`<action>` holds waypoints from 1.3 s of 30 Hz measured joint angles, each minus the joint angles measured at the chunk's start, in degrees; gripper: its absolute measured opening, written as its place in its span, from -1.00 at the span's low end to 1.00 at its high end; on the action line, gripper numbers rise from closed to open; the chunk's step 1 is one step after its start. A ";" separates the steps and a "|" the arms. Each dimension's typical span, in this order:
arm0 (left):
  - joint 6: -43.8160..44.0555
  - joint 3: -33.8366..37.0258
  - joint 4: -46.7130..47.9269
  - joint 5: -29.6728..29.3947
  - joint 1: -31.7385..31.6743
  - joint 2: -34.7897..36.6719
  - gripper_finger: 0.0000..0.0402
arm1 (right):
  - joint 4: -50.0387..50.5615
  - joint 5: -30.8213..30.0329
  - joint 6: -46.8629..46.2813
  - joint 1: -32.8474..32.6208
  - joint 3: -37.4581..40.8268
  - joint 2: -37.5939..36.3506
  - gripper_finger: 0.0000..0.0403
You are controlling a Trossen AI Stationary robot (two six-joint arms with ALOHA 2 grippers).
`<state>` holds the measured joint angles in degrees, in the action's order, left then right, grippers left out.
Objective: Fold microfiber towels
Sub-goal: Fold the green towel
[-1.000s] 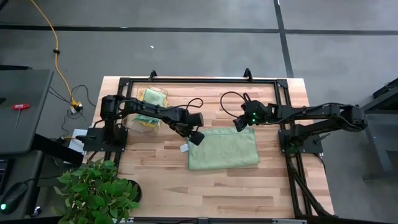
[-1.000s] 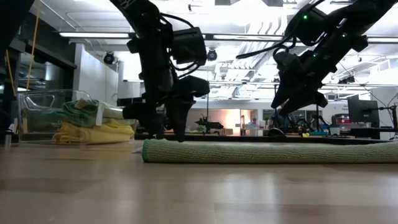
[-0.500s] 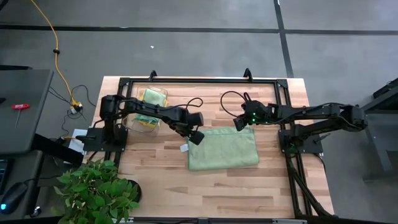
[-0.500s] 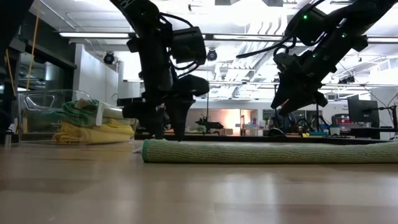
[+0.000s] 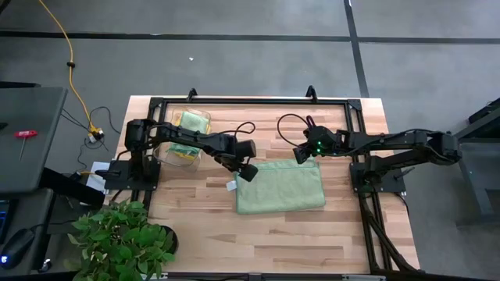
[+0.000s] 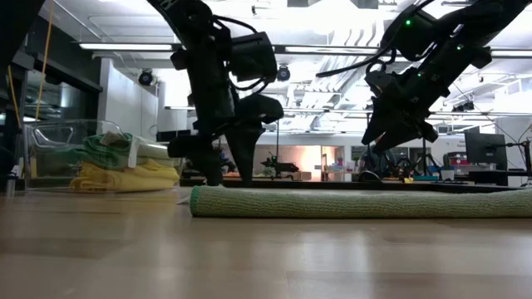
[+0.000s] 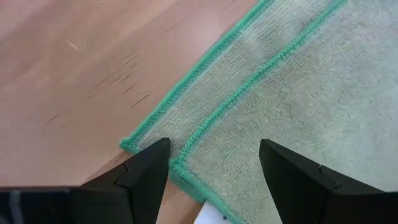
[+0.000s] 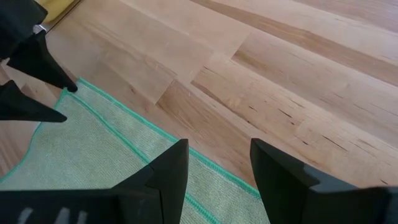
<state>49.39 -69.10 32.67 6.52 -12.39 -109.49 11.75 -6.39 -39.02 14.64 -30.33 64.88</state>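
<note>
Left claw (image 5: 245, 172) gapes empty over the sage towel (image 5: 281, 186)'s ten-o'clock corner; right claw (image 5: 301, 156) part-open, empty, at its one-o'clock edge.

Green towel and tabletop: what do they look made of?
Green towel: soft woven cloth, likely microfiber; fine ribbed pile, matte, with a brighter green stitched edge, lying folded in two layers. Tabletop: light wood planks, probably butcher block; visible grain and board seams, smooth with a slight sheen.
</note>
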 joint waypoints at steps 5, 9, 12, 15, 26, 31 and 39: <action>0.53 0.00 -0.02 0.79 0.14 0.50 0.18 | -0.02 0.00 0.02 0.01 0.00 -0.02 -0.18; 1.25 0.00 0.23 1.16 0.13 0.46 0.18 | -0.02 -0.70 0.02 0.01 0.00 -0.02 -0.18; 1.19 0.00 0.24 2.42 0.13 0.46 0.18 | -0.02 -0.97 0.02 0.01 0.00 -0.02 -0.18; 0.57 0.00 0.22 4.57 0.09 0.46 0.18 | -0.02 -1.00 0.02 0.01 0.00 -0.02 -0.18; -0.02 0.00 0.20 1.30 -0.01 0.46 -0.25 | -0.04 -2.10 0.04 0.00 0.00 -0.02 -0.18; -0.06 0.00 0.20 -0.61 -0.03 0.46 -0.49 | -0.02 -2.10 0.04 0.02 0.00 -0.02 -0.18; -2.13 0.00 0.22 -0.31 -0.01 0.46 -0.81 | -0.04 -2.09 0.04 0.02 0.00 -0.01 -0.18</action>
<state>47.25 -69.10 32.88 6.22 -12.40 -109.03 11.70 -8.49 -38.98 14.66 -30.33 64.87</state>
